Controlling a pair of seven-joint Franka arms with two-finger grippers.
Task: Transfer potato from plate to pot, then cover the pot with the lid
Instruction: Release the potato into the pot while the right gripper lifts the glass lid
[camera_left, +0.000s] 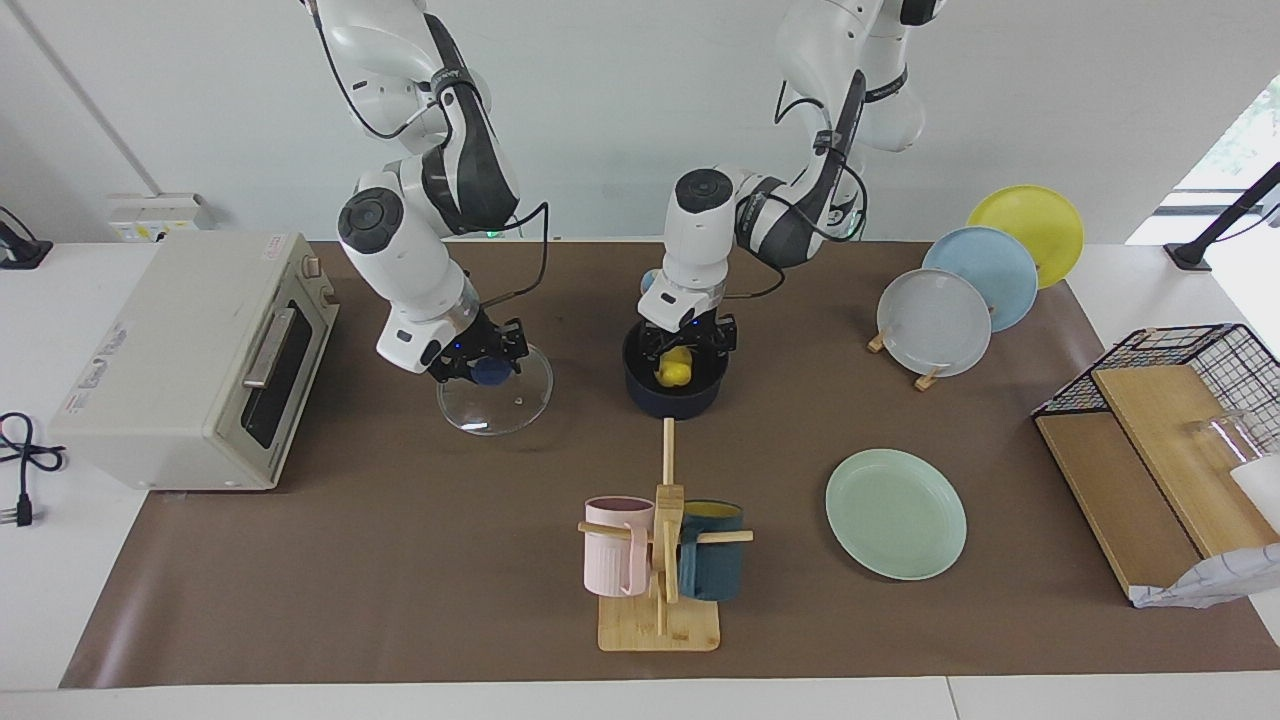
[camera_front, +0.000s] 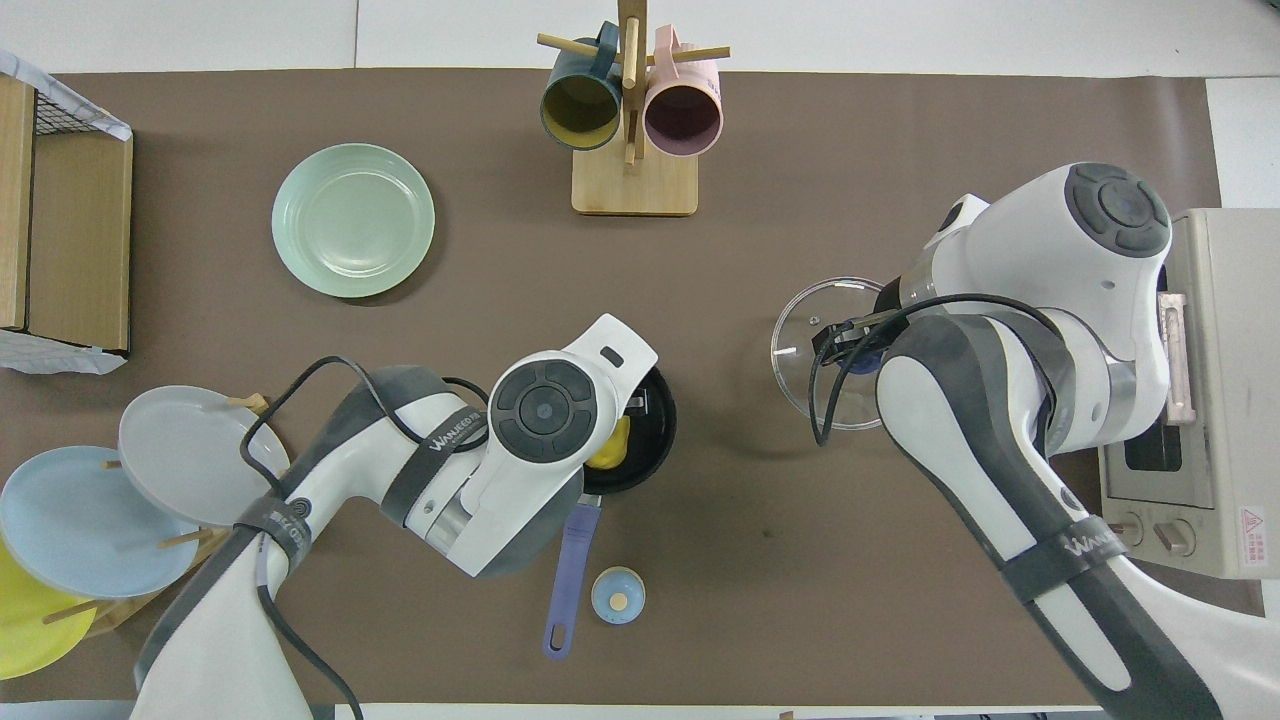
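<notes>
The yellow potato (camera_left: 674, 368) sits inside the dark navy pot (camera_left: 672, 400), near the middle of the table. It peeks out under the left arm in the overhead view (camera_front: 610, 447). My left gripper (camera_left: 686, 350) reaches down into the pot right at the potato. The pot's blue handle (camera_front: 568, 575) points toward the robots. The mint-green plate (camera_left: 896, 513) lies bare, farther from the robots, toward the left arm's end. The glass lid (camera_left: 520, 395) is held up off the table beside the pot, toward the right arm's end. My right gripper (camera_left: 488, 368) is shut on its blue knob.
A small blue-topped bell (camera_front: 618, 595) stands nearer the robots than the pot. A mug rack (camera_left: 660, 560) stands farther out. A toaster oven (camera_left: 190, 360) is at the right arm's end. Upright plates (camera_left: 935, 322) and a wire basket (camera_left: 1190, 400) are at the left arm's end.
</notes>
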